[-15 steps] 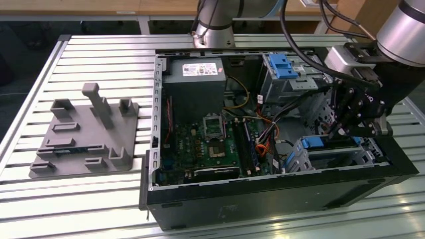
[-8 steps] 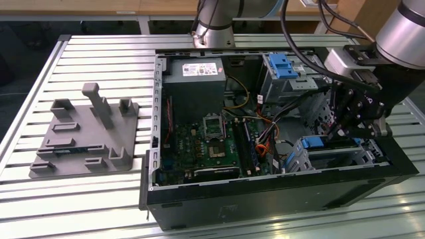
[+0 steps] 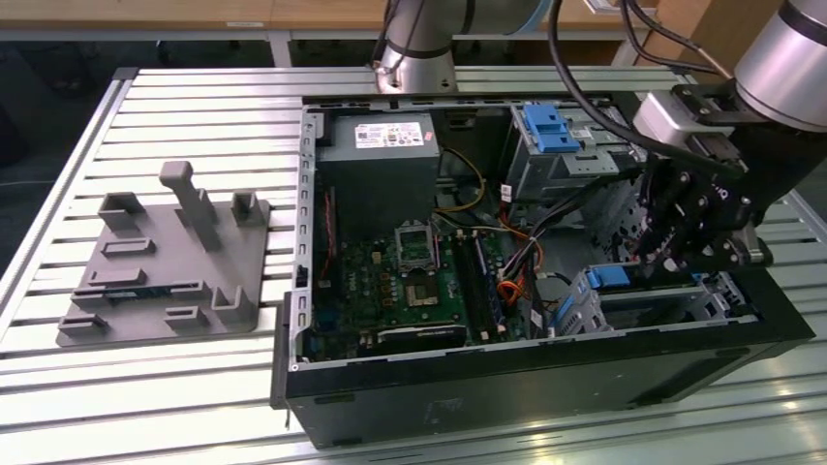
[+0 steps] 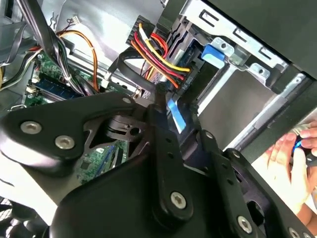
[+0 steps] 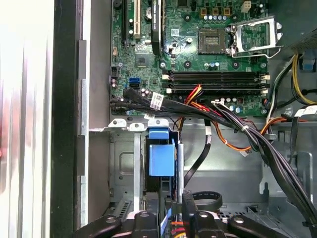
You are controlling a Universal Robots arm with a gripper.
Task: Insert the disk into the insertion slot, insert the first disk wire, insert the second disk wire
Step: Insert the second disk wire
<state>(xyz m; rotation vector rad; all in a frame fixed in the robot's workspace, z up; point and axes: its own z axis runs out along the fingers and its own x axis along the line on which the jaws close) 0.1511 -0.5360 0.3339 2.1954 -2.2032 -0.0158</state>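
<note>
Slatted metal bench (image 3: 181, 378) under the open computer case (image 3: 517, 387), tool (image 3: 679, 228) at three o'clock holding nothing, lined up for the disk (image 3: 665, 300).

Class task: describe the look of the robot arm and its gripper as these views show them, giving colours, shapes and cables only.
The arm is a thick silver-grey metal tube with black cables looping beside it. A light grey block joins it to the gripper, which is matte black. In the second wrist view the gripper's body shows flat, rounded black links fastened with silver screws.
</note>
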